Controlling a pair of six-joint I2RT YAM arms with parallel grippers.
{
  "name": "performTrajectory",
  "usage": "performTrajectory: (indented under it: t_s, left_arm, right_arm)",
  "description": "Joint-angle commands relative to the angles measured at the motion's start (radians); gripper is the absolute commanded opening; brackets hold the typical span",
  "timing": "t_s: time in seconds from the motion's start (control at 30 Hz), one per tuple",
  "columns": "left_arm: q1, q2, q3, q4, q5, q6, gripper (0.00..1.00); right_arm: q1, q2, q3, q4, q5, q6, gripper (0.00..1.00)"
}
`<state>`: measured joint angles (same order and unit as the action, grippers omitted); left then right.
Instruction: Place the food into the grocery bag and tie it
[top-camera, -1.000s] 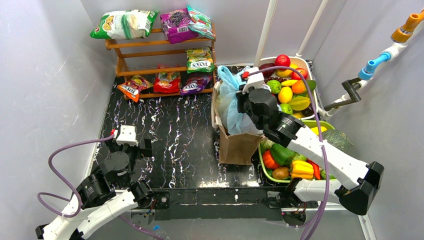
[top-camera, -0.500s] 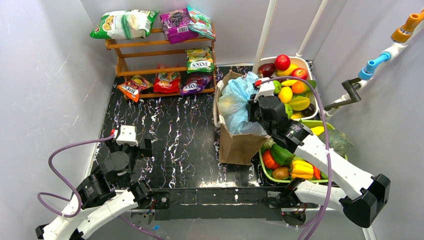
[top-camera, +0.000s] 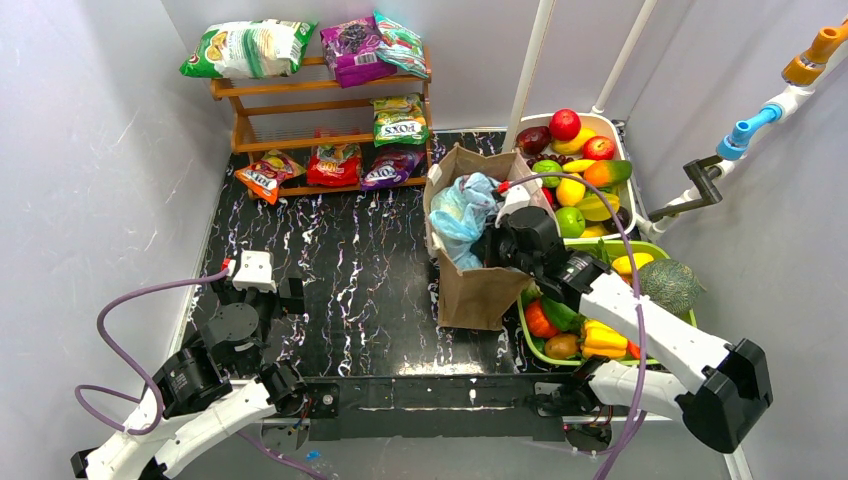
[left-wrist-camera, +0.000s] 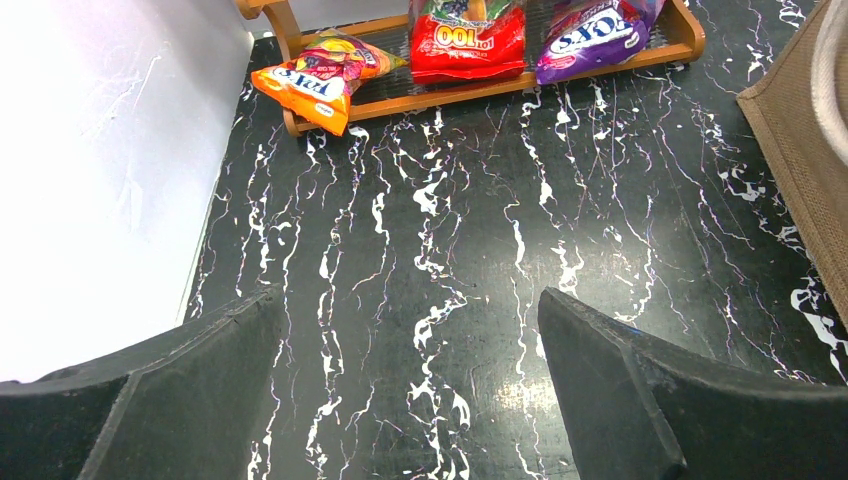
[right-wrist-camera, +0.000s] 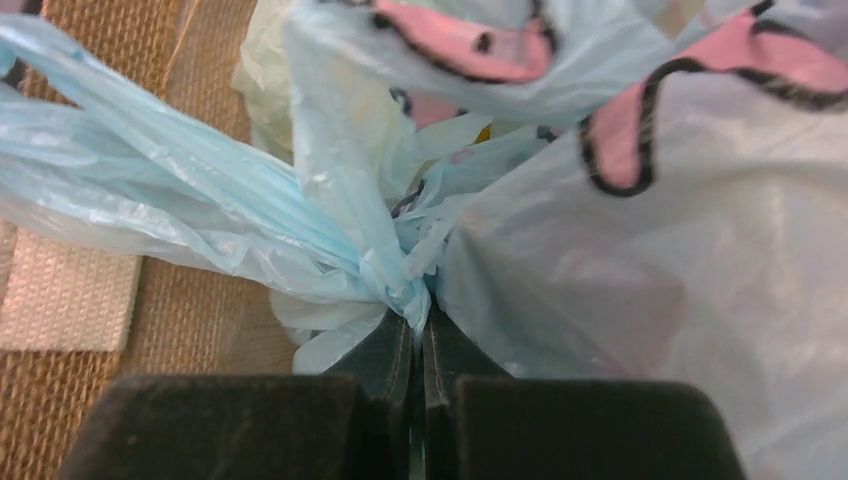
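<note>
The light-blue grocery bag (top-camera: 462, 212) with pink print sits inside the open top of a stiff brown paper bag (top-camera: 478, 292). My right gripper (top-camera: 489, 244) reaches in from the right and is shut on the bag's gathered, twisted plastic (right-wrist-camera: 405, 275), right at its fingertips (right-wrist-camera: 422, 308). Loose food lies in a white basin (top-camera: 612, 128) of fruit and a green tray (top-camera: 530, 338) of vegetables. What is inside the grocery bag is hidden. My left gripper (top-camera: 255, 293) hovers high at the near left, open (left-wrist-camera: 410, 300) over bare black marble table (left-wrist-camera: 450, 200).
A wooden rack (top-camera: 262, 128) with snack packets stands at the back left, its lower shelf (left-wrist-camera: 560, 75) showing in the left wrist view. White pipes (top-camera: 530, 60) and a coloured fitting (top-camera: 750, 125) rise at the back right. Walls close in on both sides.
My right gripper has pulled the grocery bag toward the near side and down, so it now sits lower in the brown paper bag. The left arm has not moved.
</note>
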<state>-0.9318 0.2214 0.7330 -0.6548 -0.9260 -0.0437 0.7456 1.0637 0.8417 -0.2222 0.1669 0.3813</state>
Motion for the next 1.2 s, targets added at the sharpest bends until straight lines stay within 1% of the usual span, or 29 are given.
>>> performTrajectory:
  t_s: [0.0,0.13,0.2,0.3,0.63,0.77,0.87,0.97,1.03,1.07,1.17]
  left_arm:
    - [-0.003,0.004,-0.004,-0.001,-0.010,0.005,0.98]
    - [-0.003,0.004,-0.005,-0.002,-0.011,0.006,0.98]
    - [-0.003,0.004,-0.005,-0.002,-0.013,0.006,0.98]
    - [-0.002,0.006,-0.005,-0.002,-0.014,0.007,0.98]
    - [-0.002,0.012,-0.004,-0.001,-0.015,0.006,0.98]
    - [-0.002,0.015,-0.005,-0.002,-0.018,0.007,0.98]
    - [-0.003,0.015,-0.004,-0.001,-0.017,0.005,0.98]
    - [-0.003,0.018,0.002,-0.005,-0.015,0.005,0.98]
    - [-0.002,0.027,0.012,-0.005,-0.011,0.004,0.98]
    - [-0.002,0.036,0.030,-0.006,-0.007,0.006,0.98]
    - [-0.003,0.074,0.088,-0.019,0.021,-0.037,0.98]
  right_arm:
    - [0.000,0.056,-0.054,0.052,-0.231,0.138,0.01]
    - [0.006,0.093,-0.102,0.153,-0.315,0.194,0.01]
    - [0.020,0.104,-0.113,0.175,-0.311,0.182,0.01]
    - [0.024,0.134,-0.110,0.162,-0.292,0.141,0.01]
    - [0.042,0.296,-0.029,-0.086,-0.213,-0.002,0.01]
    - [0.046,0.284,-0.004,-0.149,-0.172,-0.059,0.01]
    - [0.047,0.259,0.052,-0.225,-0.172,-0.092,0.02]
    - [0.049,0.226,0.137,-0.305,-0.181,-0.106,0.14]
    - [0.049,0.204,0.195,-0.358,-0.182,-0.107,0.26]
    - [0.050,0.196,0.229,-0.388,-0.178,-0.107,0.33]
    - [0.051,0.177,0.320,-0.482,-0.172,-0.112,0.63]
